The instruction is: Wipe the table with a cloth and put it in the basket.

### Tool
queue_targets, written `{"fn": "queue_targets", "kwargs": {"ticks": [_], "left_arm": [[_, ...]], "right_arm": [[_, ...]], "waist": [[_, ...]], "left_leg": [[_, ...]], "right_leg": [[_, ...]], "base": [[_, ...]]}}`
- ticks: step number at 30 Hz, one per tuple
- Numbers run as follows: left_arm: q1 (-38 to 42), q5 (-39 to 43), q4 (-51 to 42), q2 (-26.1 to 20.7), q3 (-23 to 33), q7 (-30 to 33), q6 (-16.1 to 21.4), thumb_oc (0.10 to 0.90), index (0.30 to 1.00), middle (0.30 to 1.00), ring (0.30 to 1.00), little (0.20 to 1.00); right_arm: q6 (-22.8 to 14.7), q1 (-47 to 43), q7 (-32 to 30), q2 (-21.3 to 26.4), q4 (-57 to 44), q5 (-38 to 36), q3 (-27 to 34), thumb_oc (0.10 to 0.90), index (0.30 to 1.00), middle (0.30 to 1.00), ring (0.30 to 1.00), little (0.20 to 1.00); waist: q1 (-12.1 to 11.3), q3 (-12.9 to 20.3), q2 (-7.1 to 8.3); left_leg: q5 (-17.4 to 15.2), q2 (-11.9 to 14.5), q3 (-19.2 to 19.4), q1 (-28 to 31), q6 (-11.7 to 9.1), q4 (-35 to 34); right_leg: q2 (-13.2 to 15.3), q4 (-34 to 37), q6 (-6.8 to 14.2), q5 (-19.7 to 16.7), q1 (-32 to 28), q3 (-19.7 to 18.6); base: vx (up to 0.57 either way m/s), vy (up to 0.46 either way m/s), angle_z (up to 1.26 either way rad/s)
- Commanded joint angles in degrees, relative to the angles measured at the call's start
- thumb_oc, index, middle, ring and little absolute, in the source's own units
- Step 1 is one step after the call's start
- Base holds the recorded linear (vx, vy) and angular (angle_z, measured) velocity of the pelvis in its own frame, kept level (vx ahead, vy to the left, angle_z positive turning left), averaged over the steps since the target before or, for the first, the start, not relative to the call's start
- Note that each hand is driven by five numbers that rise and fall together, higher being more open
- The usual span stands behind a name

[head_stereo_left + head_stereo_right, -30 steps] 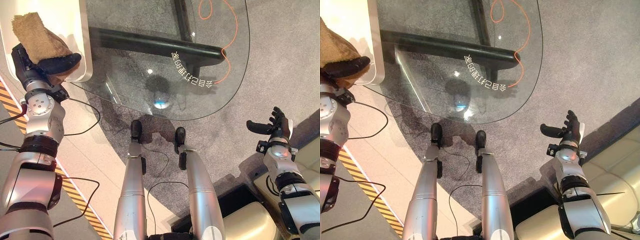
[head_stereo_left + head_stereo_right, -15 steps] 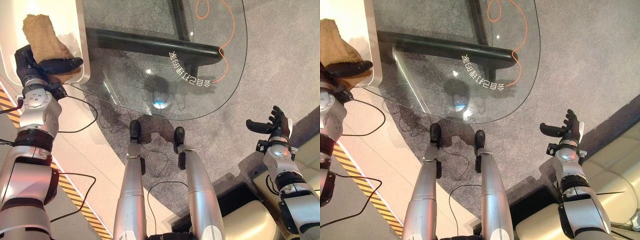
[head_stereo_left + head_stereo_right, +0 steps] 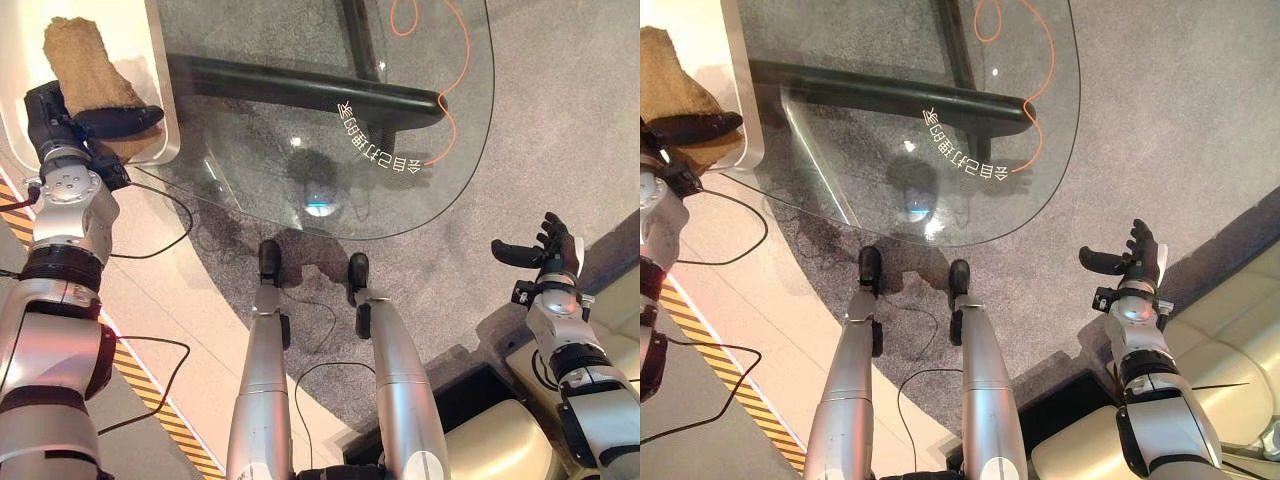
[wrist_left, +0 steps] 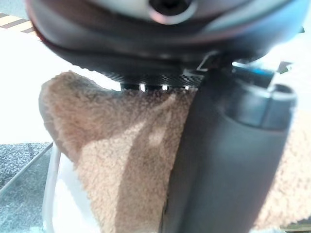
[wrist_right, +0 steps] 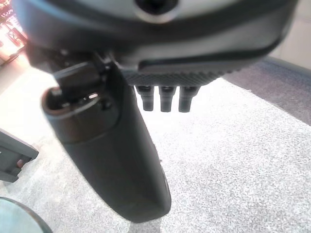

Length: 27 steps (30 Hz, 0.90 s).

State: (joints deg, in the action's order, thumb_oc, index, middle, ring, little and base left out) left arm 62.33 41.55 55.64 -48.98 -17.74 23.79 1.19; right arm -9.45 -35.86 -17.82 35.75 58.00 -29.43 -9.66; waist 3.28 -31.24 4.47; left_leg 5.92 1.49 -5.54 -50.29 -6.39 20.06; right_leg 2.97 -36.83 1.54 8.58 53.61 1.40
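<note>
A brown fuzzy cloth is pinched in my left hand, whose thumb lies across its lower part. Hand and cloth hang over the white basket at the far left, beside the glass table. In the left wrist view the cloth lies behind the dark thumb. My right hand is at the lower right over the grey carpet, fingers straight and spread, holding nothing; the right wrist view shows its thumb above bare carpet.
A black bar runs under the glass top, and an orange line curls across the glass itself. A cream seat stands at the lower right. Yellow-black striped tape crosses the floor at the lower left.
My left hand has moved a little farther away over the basket, and the cloth now stands more upright in it. The right hand has stayed still.
</note>
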Motion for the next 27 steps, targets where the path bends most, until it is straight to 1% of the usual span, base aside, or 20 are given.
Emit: {"fn": "queue_targets", "kwargs": {"ticks": [1, 6, 7, 8, 9, 14, 27], "left_arm": [[6.25, -4.4, 2.01, -6.19, 0.83, 5.19, 2.7, 0.1, 0.3, 0.3, 0.3, 0.2], [7.52, -4.76, 2.95, -6.3, -0.04, 6.11, 2.16, 0.1, 0.3, 0.3, 0.3, 0.2], [7.75, -5.02, 3.36, -6.35, -0.09, 6.51, 1.58, 0.18, 0.368, 0.368, 0.368, 0.28], [8.04, -4.82, 3.59, -6.34, -0.24, 6.88, 1.25, 0.649, 0.771, 0.771, 0.771, 0.749], [8.23, -4.5, 3.86, -6.4, -0.35, 7.06, 1.06, 0.8, 0.9, 0.9, 0.9, 0.9], [8.38, -4.24, 4.85, -6.26, -0.14, 7.17, 1.28, 0.8, 0.9, 0.9, 0.9, 0.9], [8.03, -4.31, 4.56, -6.17, 0.09, 8.6, 3.9, 0.8, 0.9, 0.9, 0.9, 0.9]], "right_arm": [[-2.96, 1.38, -0.93, 6.47, 0.85, -2.31, -0.35, 0.8, 0.9, 0.9, 0.9, 0.9], [-3.09, 1.39, -0.6, 6.39, 1.02, -2.71, -0.46, 0.8, 0.9, 0.9, 0.9, 0.9], [-3.23, 1.46, -0.37, 6.31, 1.18, -2.64, -0.39, 0.8, 0.9, 0.9, 0.9, 0.9], [-3.19, 1.35, -0.27, 6.3, 1.27, -2.74, -0.51, 0.8, 0.9, 0.9, 0.9, 0.9], [-3.12, 1.24, -0.3, 6.24, 1.28, -2.84, -0.65, 0.8, 0.9, 0.9, 0.9, 0.9], [-2.75, 1.22, -0.38, 5.96, 1.23, -2.81, -0.78, 0.8, 0.9, 0.9, 0.9, 0.9], [-3.0, 1.96, -0.71, 5.55, 0.54, -2.54, -0.81, 0.8, 0.9, 0.9, 0.9, 0.9]], "waist": [[0.67, 1.44, -1.29], [0.78, 1.44, -1.06], [0.8, 1.44, -1.0], [0.82, 1.44, -0.94], [0.81, 1.44, -0.88], [0.92, 1.44, -0.69], [0.96, 1.44, -0.73]], "left_leg": [[-10.73, -2.02, 5.86, -1.48, 5.13, 11.83], [-10.68, -1.99, 5.81, -1.37, 5.17, 11.72], [-10.67, -2.02, 5.78, -1.35, 5.21, 11.7], [-10.69, -2.01, 5.79, -1.39, 5.21, 11.82], [-10.72, -2.01, 5.77, -1.47, 5.2, 11.92], [-10.81, -1.93, 5.8, -1.38, 5.22, 12.04], [-10.92, -2.01, 5.71, -1.47, 5.33, 12.27]], "right_leg": [[-3.35, 8.4, 1.39, -4.82, -4.02, 1.52], [-3.4, 8.57, 1.4, -4.98, -4.13, 1.55], [-3.44, 8.58, 1.4, -5.02, -4.16, 1.53], [-3.45, 8.54, 1.4, -5.04, -4.16, 1.53], [-3.46, 8.46, 1.44, -5.05, -4.11, 1.55], [-3.52, 8.33, 1.42, -5.04, -4.16, 1.58], [-3.61, 7.78, 1.39, -4.8, -3.99, 1.43]], "base": [[0.0, 0.0, 0.0], [0.0, 0.0, 0.0], [0.0, 0.0, 0.0], [0.0, 0.0, 0.0], [0.0, 0.0, 0.0], [0.0, 0.0, 0.0], [0.0, 0.0, 0.0]]}}
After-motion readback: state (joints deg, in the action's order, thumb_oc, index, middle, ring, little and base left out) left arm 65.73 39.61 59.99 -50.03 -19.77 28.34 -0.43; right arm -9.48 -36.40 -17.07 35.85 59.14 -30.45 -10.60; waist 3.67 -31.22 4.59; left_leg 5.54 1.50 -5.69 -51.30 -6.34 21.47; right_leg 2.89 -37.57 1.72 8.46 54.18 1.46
